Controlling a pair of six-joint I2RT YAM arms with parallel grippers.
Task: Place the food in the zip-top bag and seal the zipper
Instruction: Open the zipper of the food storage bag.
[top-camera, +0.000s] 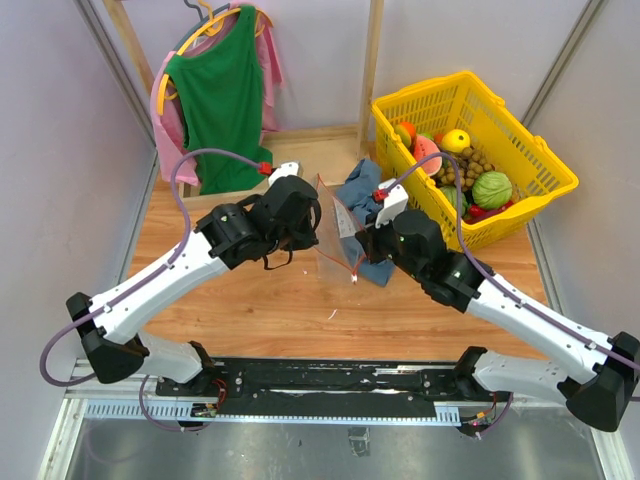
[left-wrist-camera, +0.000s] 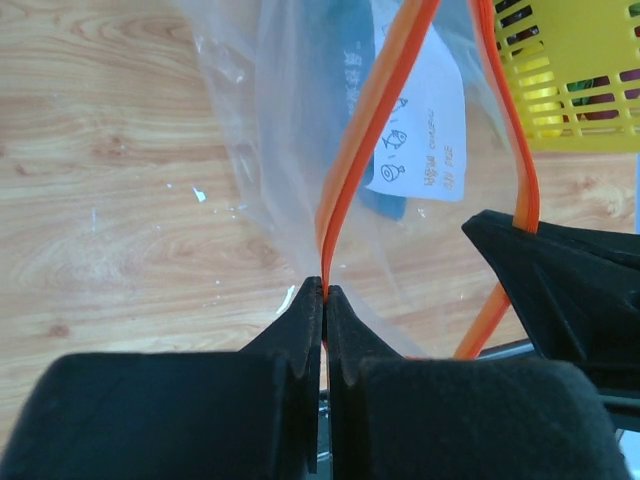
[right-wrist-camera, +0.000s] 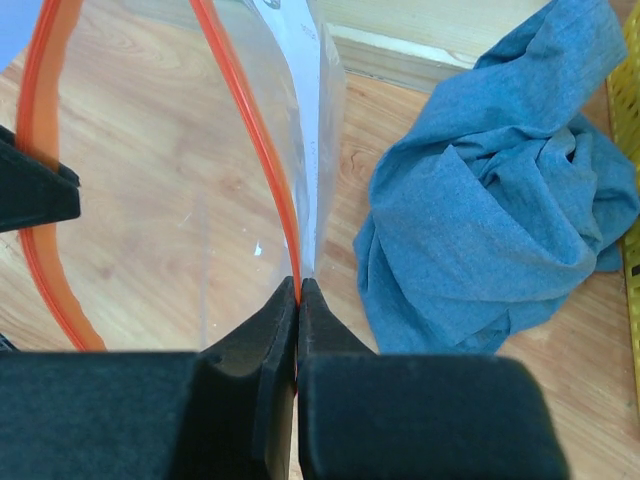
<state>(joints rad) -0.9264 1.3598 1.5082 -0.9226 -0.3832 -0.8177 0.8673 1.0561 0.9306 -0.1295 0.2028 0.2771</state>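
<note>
The clear zip-top bag (top-camera: 335, 235) hangs above the table between my two grippers. Its mouth is spread apart. The left gripper (left-wrist-camera: 325, 290) is shut on one side of the red-orange zipper (left-wrist-camera: 375, 110). The right gripper (right-wrist-camera: 299, 283) is shut on the other zipper (right-wrist-camera: 245, 110) strip. The two strips bow away from each other. A white label (left-wrist-camera: 425, 130) shows through the plastic. The bag looks empty. The food, with a pale-green cabbage (top-camera: 491, 188) and a yellow fruit (top-camera: 456, 140), lies in the basket at the back right.
The yellow lattice basket (top-camera: 505, 225) stands close behind the right arm. A crumpled blue-grey cloth (right-wrist-camera: 490, 210) lies on the table just behind the bag. Green and pink clothes (top-camera: 220, 100) hang on a rack at the back left.
</note>
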